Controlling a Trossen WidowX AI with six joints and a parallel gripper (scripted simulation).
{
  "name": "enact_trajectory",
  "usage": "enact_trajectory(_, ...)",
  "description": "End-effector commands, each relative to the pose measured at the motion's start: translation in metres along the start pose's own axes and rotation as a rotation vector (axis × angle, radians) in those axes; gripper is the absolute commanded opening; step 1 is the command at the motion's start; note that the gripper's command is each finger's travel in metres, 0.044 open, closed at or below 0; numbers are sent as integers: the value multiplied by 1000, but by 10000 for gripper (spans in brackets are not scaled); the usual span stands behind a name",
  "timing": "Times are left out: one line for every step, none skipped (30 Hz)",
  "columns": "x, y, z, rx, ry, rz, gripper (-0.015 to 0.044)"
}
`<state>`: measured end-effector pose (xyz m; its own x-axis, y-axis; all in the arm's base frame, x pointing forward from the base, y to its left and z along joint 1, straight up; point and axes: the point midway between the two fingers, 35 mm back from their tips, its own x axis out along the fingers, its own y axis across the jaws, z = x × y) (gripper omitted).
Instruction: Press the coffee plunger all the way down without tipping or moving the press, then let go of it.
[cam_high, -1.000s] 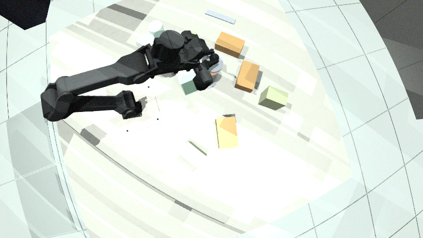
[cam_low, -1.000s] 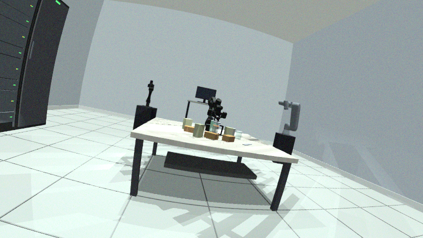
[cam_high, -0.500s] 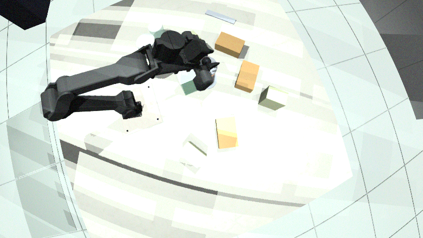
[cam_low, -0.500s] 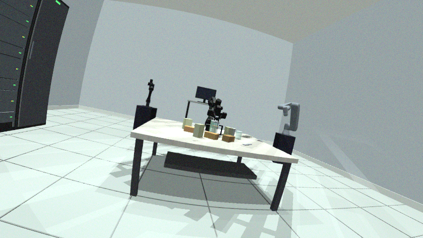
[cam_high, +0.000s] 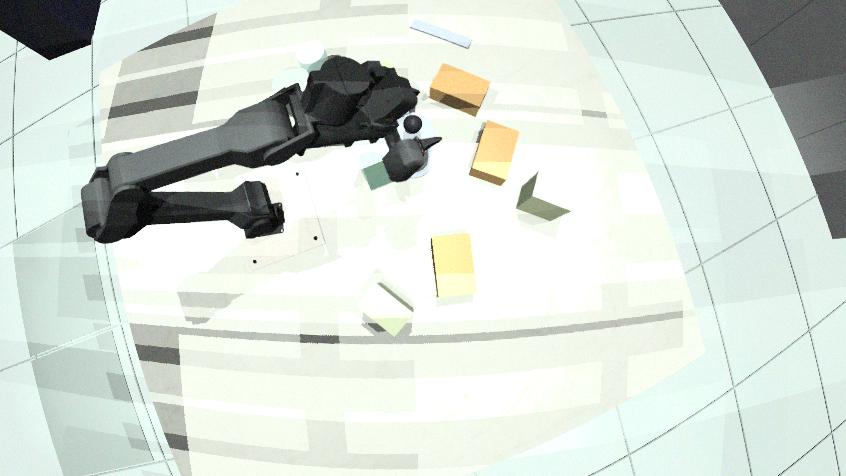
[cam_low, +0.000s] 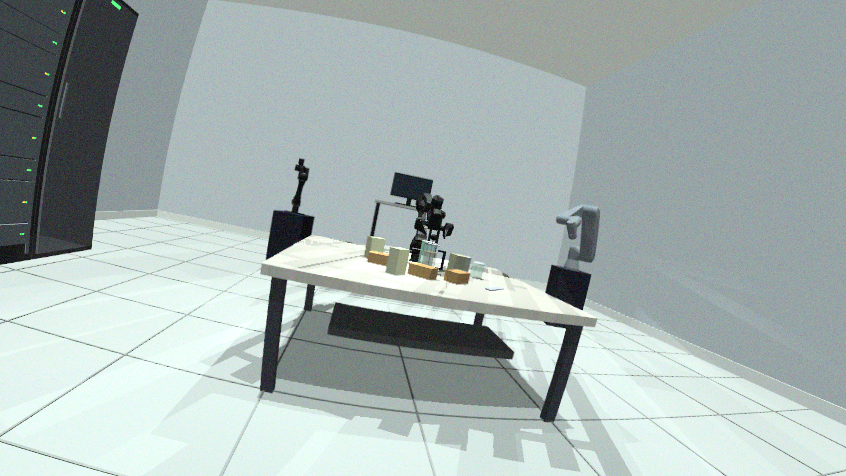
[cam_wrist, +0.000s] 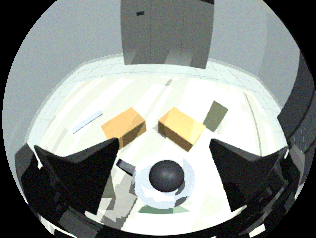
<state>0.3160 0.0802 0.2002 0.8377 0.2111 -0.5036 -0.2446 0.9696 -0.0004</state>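
The coffee press (cam_high: 425, 155) (cam_low: 427, 253) (cam_wrist: 166, 190) is a clear glass cylinder that stands upright on the table. Its black round plunger knob (cam_high: 412, 123) (cam_wrist: 166, 175) sits low over the lid. My gripper (cam_wrist: 165, 143) (cam_high: 414, 139) is open wide. Its two dark fingers stand to the left and right of the knob with clear gaps, and touch nothing.
Two orange blocks (cam_high: 459, 88) (cam_high: 494, 152) (cam_wrist: 124, 124) (cam_wrist: 181, 128) lie just beyond the press. A yellow block (cam_high: 453, 264), an olive block (cam_high: 539, 202), a green block (cam_high: 375, 175), a pale block (cam_high: 385, 307) and a white strip (cam_high: 440, 33) lie around. Pale cups (cam_high: 310, 54) stand behind the arm.
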Motion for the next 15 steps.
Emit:
enact_trajectory(-28, -1, 32, 3, -25, 5, 440)
enact_trajectory(-39, -1, 40, 4, -22, 5, 440)
enact_trajectory(-49, -2, 47, 4, -20, 4, 440)
enact_trajectory(-56, -2, 50, 5, -18, 4, 440)
enact_trajectory(-57, -2, 51, 5, -18, 4, 440)
enact_trajectory(-57, -2, 50, 5, -18, 4, 440)
enact_trajectory(-56, -2, 49, 5, -18, 4, 440)
enact_trajectory(-56, -2, 49, 5, -18, 4, 440)
enact_trajectory(-55, -2, 48, 5, -18, 4, 440)
enact_trajectory(-55, -2, 48, 5, -18, 4, 440)
enact_trajectory(-55, -2, 48, 5, -18, 4, 440)
enact_trajectory(-55, -2, 48, 5, -18, 4, 440)
enact_trajectory(-55, -2, 48, 5, -18, 4, 440)
enact_trajectory(-55, -2, 48, 5, -18, 4, 440)
enact_trajectory(-55, -2, 48, 5, -18, 4, 440)
